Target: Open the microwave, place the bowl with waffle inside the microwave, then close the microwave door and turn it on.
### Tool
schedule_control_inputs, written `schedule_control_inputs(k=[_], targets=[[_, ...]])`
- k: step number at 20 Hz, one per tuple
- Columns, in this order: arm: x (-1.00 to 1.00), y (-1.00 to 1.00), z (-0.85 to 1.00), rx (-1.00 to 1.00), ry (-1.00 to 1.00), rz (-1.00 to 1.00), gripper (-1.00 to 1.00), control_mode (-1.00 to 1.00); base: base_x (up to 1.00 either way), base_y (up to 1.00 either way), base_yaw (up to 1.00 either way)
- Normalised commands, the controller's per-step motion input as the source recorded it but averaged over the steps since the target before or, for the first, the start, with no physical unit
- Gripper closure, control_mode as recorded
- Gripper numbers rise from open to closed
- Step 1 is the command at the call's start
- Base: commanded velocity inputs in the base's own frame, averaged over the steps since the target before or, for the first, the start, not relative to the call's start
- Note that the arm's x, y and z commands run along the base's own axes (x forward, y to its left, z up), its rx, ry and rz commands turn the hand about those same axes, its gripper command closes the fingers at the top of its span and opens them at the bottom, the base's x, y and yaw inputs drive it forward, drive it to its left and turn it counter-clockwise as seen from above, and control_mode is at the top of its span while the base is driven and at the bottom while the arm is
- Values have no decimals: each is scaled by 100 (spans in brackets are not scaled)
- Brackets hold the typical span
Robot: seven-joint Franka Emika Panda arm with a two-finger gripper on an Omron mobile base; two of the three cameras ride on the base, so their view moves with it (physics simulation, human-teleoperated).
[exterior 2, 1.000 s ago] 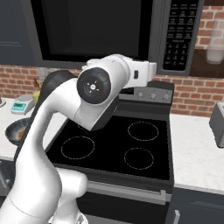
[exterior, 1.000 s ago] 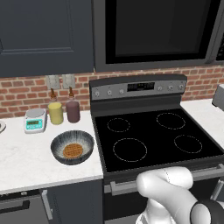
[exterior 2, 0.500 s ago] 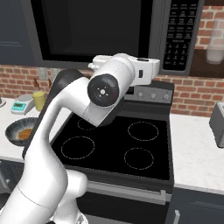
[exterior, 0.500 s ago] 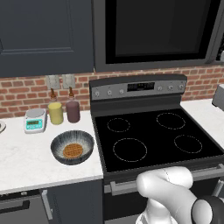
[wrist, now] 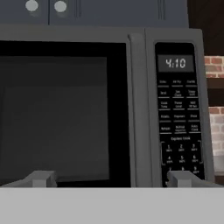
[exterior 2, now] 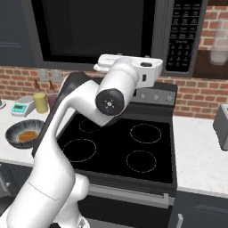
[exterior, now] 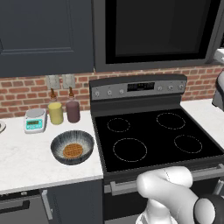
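1. Now, from the left base view, little has shifted over the last second. The big dark grey microwave with its black glass front point(exterior: 162, 30) hangs closed above the black glass-topped stove point(exterior: 153, 135). One round blue-grey streaked bowl point(exterior: 59, 142) sits on the white counter just left of the stove. One small golden grid-patterned waffle point(exterior: 72, 151) lies in it. Behind the bowl I count two bottles, one yellow point(exterior: 55, 113) and one dark brown point(exterior: 72, 110), and one small teal kitchen scale point(exterior: 34, 120). The stove has four rings.

2. From the right base view, the change is plain. The white arm has swung its elbow lower and to the right, and the hand has come level with the microwave's bottom edge. The bowl on the far left is no longer hidden by the arm. I take this as the approach for opening; the grey-framed, black-windowed microwave door point(exterior 2: 93, 26) is shut and nothing else has begun.

3. From the hand view, the gripper point(wrist: 112, 179) faces the microwave squarely. Its two fingertips point(wrist: 41, 178) stand wide apart with nothing between them. They span the door's right part and the one black keypad panel point(wrist: 179, 122). Between door and keypad runs one upright grey strip point(wrist: 138, 109), probably the handle.
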Motion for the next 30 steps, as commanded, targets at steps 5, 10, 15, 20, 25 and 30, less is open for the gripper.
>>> schedule_control_inputs(k=[5, 10, 15, 20, 25, 30], targets=[[13, -14, 2, 3, 0, 0, -100, -100, 0, 0, 0], [9, -18, -4, 6, 7, 0, -100, -100, 0, 0, 0], [14, -22, -8, 6, 10, 2, -100, -100, 0, 0, 0], [21, -6, -1, 0, 7, 4, -100, -100, 0, 0, 0], [34, -2, -8, 0, 3, 9, -100, -100, 0, 0, 0], [29, -14, -2, 0, 1, 11, -100, -100, 0, 0, 0]])
